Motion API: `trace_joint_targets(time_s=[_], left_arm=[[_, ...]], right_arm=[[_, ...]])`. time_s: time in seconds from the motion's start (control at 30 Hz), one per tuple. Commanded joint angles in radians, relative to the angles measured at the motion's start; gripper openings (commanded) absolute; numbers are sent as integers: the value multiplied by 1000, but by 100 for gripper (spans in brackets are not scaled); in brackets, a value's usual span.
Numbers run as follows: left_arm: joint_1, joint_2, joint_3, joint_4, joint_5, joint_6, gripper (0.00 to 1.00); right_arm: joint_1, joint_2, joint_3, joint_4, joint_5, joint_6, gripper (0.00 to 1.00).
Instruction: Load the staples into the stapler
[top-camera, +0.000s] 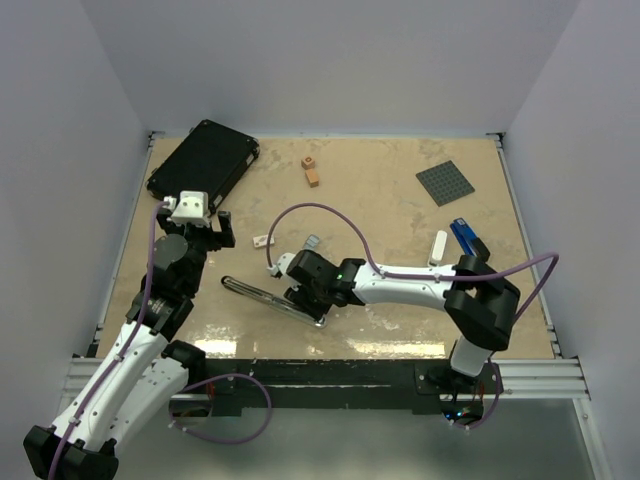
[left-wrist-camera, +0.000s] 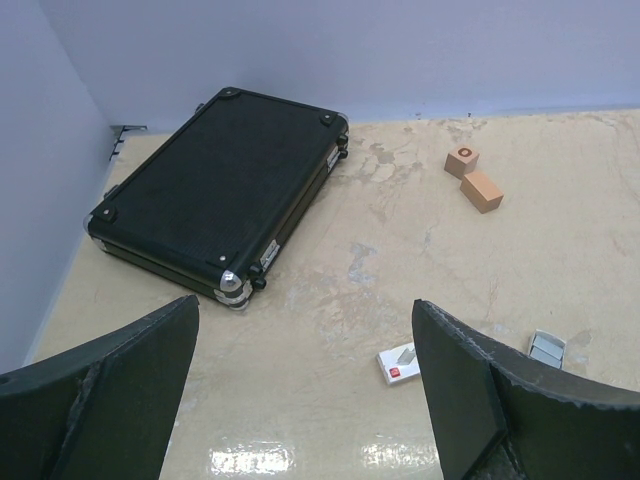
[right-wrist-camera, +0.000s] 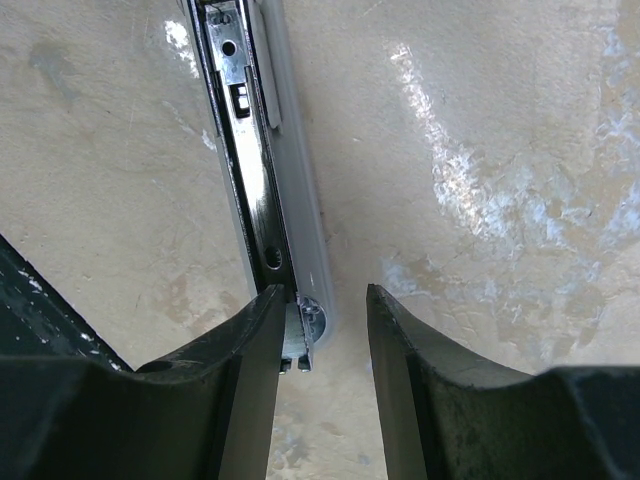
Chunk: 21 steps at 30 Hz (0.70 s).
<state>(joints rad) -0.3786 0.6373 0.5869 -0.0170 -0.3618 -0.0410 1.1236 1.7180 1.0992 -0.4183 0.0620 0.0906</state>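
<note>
I kept the right pincer (right-wrist-camera: 325, 300) released astride the stapler's (top-camera: 262, 294) end, mid-counter (top-camera: 400, 210), presumably to steady it. Staples (top-camera: 312, 241) lay just above. Left pincer (left-wrist-camera: 305, 375) hung released, unused.

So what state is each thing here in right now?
stapler: swung open, lying flat.
staples: lying loose, not loaded.
black case: shut.
left end effector: open, empty.
right end effector: open, straddling the stapler's end.
</note>
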Motion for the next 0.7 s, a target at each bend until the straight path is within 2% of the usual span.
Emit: trace_joint_targets(time_s=[0.0, 0.13, 0.23, 0.37, 0.5, 0.67], left_arm=[[9, -7, 13, 32, 11, -3, 92], [9, 10, 17, 23, 1, -34, 93], [9, 54, 48, -56, -31, -132, 95], [9, 116, 93, -208, -84, -316, 99], [9, 150, 84, -351, -124, -523, 100], [9, 150, 50, -460, -123, -677, 100]], right_arm=[[-2, -66, -30, -63, 22, 40, 43], [-1, -161, -48, 2, -10, 40, 44], [-2, -225, -79, 53, -48, 29, 52], [-2, -215, -116, 78, -60, 32, 57], [-2, -179, -148, 110, -117, 72, 58], [-2, -130, -170, 133, -100, 112, 58]])
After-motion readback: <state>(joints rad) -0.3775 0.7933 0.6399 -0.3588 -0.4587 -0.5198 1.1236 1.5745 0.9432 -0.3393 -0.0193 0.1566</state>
